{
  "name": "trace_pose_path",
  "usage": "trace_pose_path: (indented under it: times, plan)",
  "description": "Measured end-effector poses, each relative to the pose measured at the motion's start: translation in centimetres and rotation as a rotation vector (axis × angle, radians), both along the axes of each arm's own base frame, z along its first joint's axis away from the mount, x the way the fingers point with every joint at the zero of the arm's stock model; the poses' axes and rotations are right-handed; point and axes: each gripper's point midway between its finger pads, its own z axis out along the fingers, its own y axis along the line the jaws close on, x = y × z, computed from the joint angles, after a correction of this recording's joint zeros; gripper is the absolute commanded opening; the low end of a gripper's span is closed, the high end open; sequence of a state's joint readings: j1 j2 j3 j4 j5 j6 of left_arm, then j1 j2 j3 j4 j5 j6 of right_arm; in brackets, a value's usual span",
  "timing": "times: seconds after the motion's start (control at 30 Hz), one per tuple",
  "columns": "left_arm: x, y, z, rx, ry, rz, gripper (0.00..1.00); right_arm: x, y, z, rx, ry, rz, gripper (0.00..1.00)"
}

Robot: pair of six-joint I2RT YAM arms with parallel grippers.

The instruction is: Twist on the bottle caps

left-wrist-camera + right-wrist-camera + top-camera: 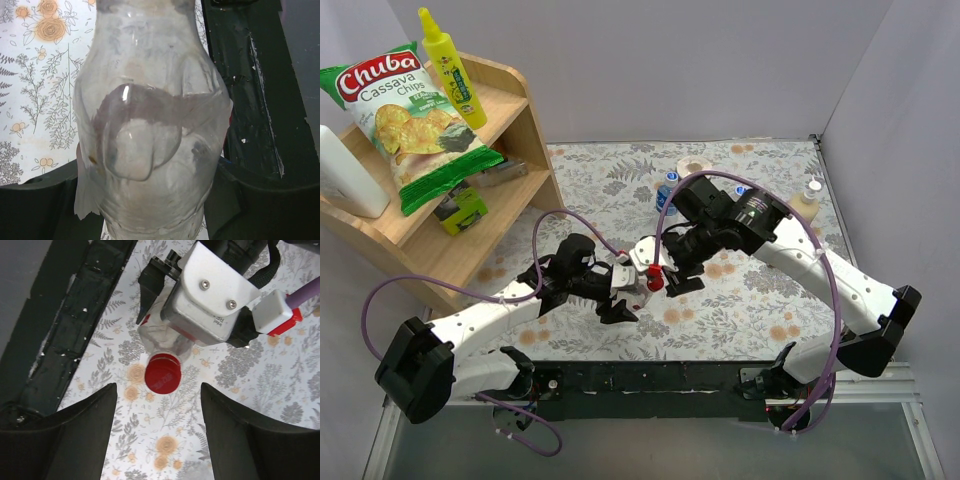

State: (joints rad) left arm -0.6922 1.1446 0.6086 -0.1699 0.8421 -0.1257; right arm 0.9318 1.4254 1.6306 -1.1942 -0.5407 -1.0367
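- Red cap [162, 373] sits on the mouth of the clear bottle [150, 125], mid-table; threaded or not, cannot tell.
- Left gripper [625, 287] pinches the bottle body; right gripper [159, 402] has fingers spread wide, flanking the cap, no contact.
- Risk: off-centre closing could tip the cap and cross-thread it; the thin, crumpled bottle may twist.
- Floral table cover [750, 300]; grey walls; wooden shelf [525, 110] at left.

At the upper left of my overhead view, a wooden shelf [525, 112] holds a Chuba cassava chips bag [410, 120], a yellow squeeze bottle [450, 65], a white bottle [342, 170] and, lower down, a green box [463, 210]. The floral worktop [750, 300] fills the middle.
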Motion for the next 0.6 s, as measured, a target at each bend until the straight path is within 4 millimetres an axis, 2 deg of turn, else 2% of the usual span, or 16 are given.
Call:
trace_pose_path:
  times: [0.2, 0.33, 0.5, 0.6]
  plan:
    - [-0.36, -0.1, 0.54, -0.008, -0.002, -0.032, 0.0, 0.73, 0.7, -0.5, 0.014, -0.079, 0.047, 0.64]
    - [-0.46, -0.22, 0.81, -0.013, 0.003, -0.042, 0.0, 0.36, 0.91, -0.86, 0.008, -0.107, 0.09, 0.51]
    - [-0.47, -0.26, 0.88, -0.015, 0.003, -0.044, 0.0, 0.04, 1.05, -0.93, 0.011, -0.123, 0.125, 0.48]
    - [-0.45, -0.27, 0.92, -0.016, 0.003, -0.044, 0.0, -0.03, 1.05, -0.98, 0.01, -0.129, 0.138, 0.42]
